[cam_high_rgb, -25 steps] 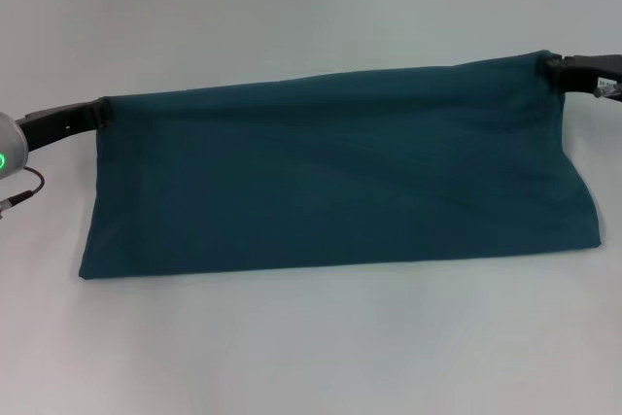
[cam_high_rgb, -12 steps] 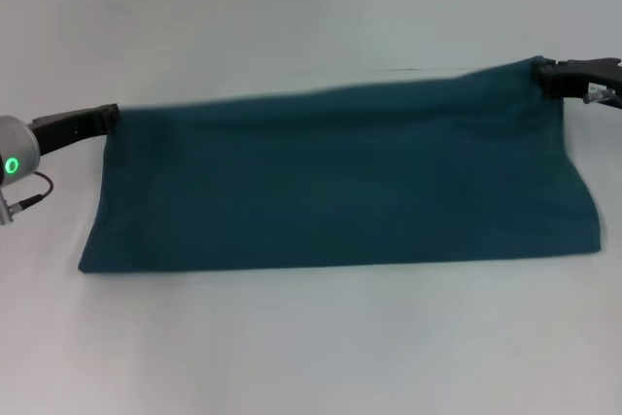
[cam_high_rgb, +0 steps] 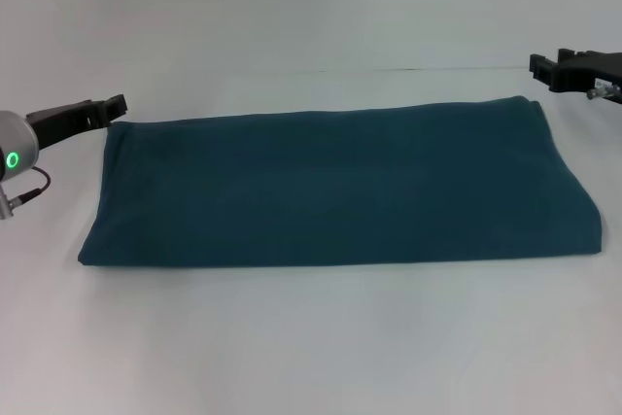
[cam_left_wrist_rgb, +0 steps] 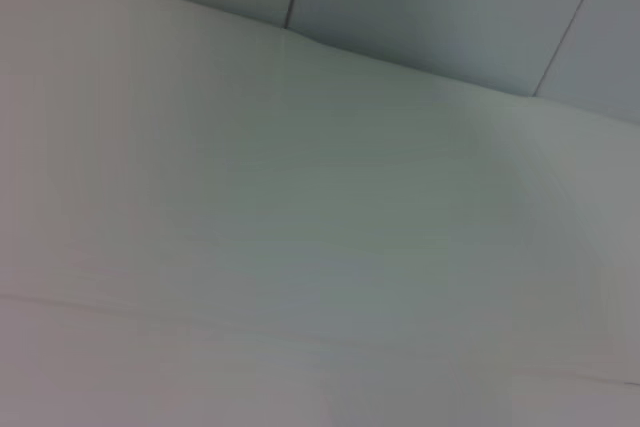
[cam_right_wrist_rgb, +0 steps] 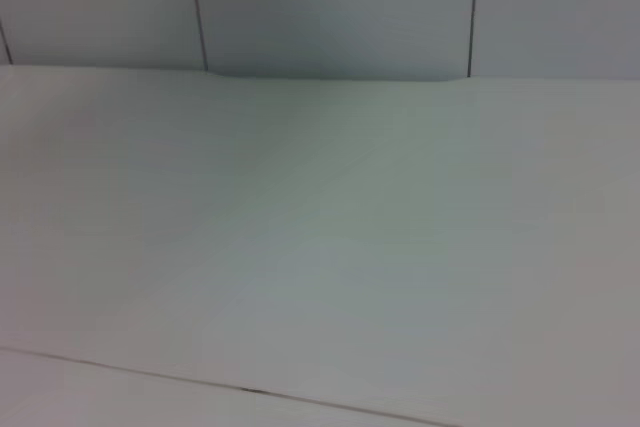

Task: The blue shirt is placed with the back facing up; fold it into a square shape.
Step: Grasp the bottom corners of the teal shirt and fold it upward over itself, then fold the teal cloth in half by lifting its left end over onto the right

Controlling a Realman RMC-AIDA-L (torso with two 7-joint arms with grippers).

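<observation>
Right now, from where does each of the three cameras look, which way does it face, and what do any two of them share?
Head view: from the robot's head, forward and down at the blue shirt lying folded on the white table; the left pincer and right pincer show at its far corners, apart from it.
Left wrist view: from the left wrist, onto bare table and a panelled wall; no part of the robot shows.
Right wrist view: from the right wrist, the same: table and wall, no robot.
Shared: both wrist views show table and wall; neither shows the shirt.

Left gripper and right gripper hover open, well apart.
</observation>
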